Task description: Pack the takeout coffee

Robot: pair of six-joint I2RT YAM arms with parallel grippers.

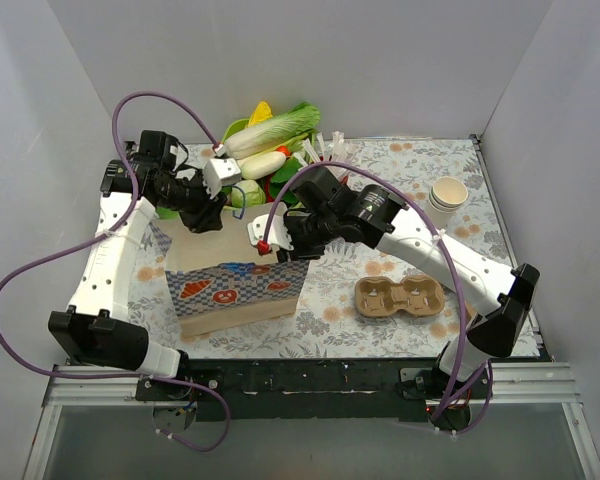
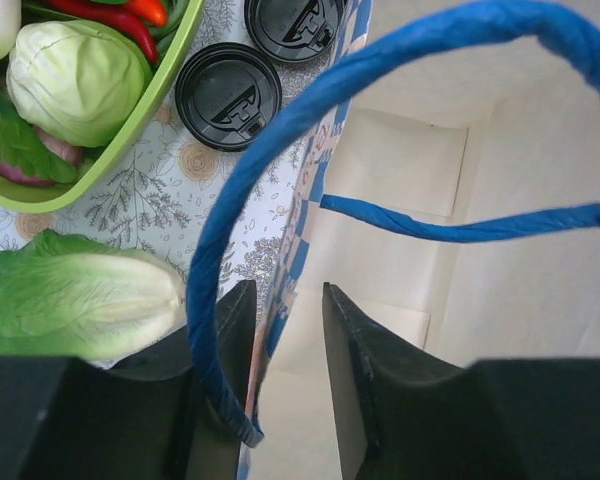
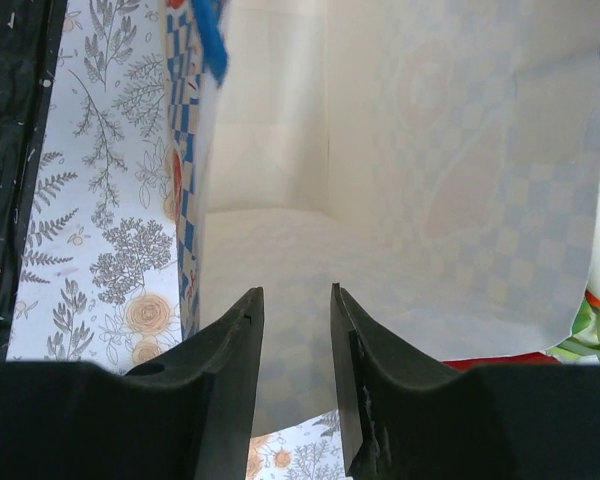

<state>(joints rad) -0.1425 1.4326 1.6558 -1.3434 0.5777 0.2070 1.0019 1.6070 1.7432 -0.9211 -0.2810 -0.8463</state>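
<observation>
Takeout coffee beside bag; bag (image 1: 235,290) on floral tablecloth (image 1: 400,160), white walls (image 1: 380,60); left gripper (image 2: 285,300), right gripper (image 3: 292,300) part-open at rim.

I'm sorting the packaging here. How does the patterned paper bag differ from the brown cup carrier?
The paper bag stands upright, top open; the cup carrier lies flat. The bag carries a blue check print and blue handles; the carrier is plain brown with round wells. The bag is larger than the carrier. Both sit on the floral table cover, and neither shows a cup inside.
</observation>
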